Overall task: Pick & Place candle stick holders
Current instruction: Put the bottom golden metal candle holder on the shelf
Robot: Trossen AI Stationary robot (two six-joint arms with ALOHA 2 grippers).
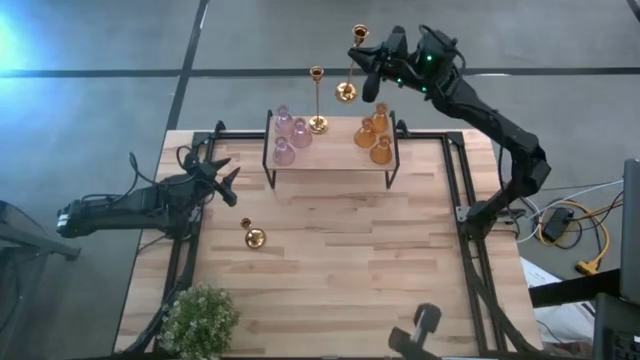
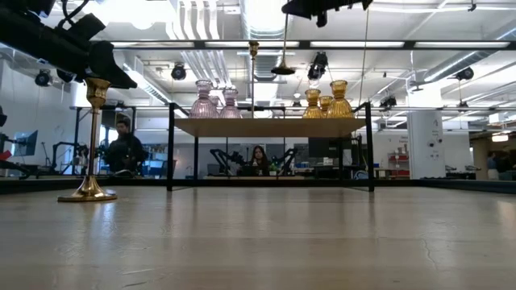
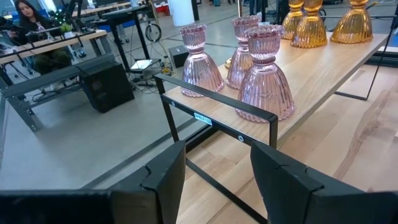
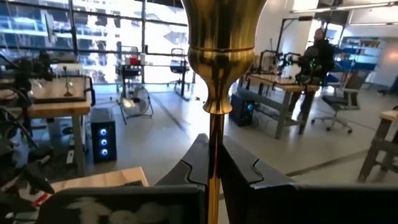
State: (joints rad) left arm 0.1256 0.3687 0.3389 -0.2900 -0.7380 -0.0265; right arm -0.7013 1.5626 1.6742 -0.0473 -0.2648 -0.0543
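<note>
Looking down from the high view, you see a small raised shelf (image 1: 330,160) at the far side of the table (image 1: 330,270). It carries three pink glass holders (image 1: 291,135) on its left part and three amber glass holders (image 1: 374,133) on its right part, with one gold candlestick (image 1: 317,100) standing at its back edge between them. A second gold candlestick (image 1: 250,235) stands on the bare table, left of centre, just beside the left gripper (image 1: 222,182), whose fingers are partly open and hold nothing. The right gripper (image 1: 366,62) is up beyond the far edge of the shelf, closed on the stem of a third gold candlestick (image 1: 352,62). A green plant (image 1: 198,320) sits at the near left corner, well apart from everything else.

From the low view, you see the shelf (image 2: 270,126) on dark legs, pink pieces (image 2: 216,100) left, amber pieces (image 2: 326,99) right. The table candlestick (image 2: 90,141) stands upright at the left under the left arm. The lifted one (image 2: 283,48) hangs above the shelf, its base clear of the board.

Through the left wrist view, your open fingers (image 3: 165,180) face the shelf's corner frame, the three pink holders (image 3: 252,68) standing close together just behind it.

Through the right wrist view, the fingers (image 4: 200,163) pinch the thin gold stem (image 4: 216,162), the cup standing above them. People sit at desks in the room beyond.
</note>
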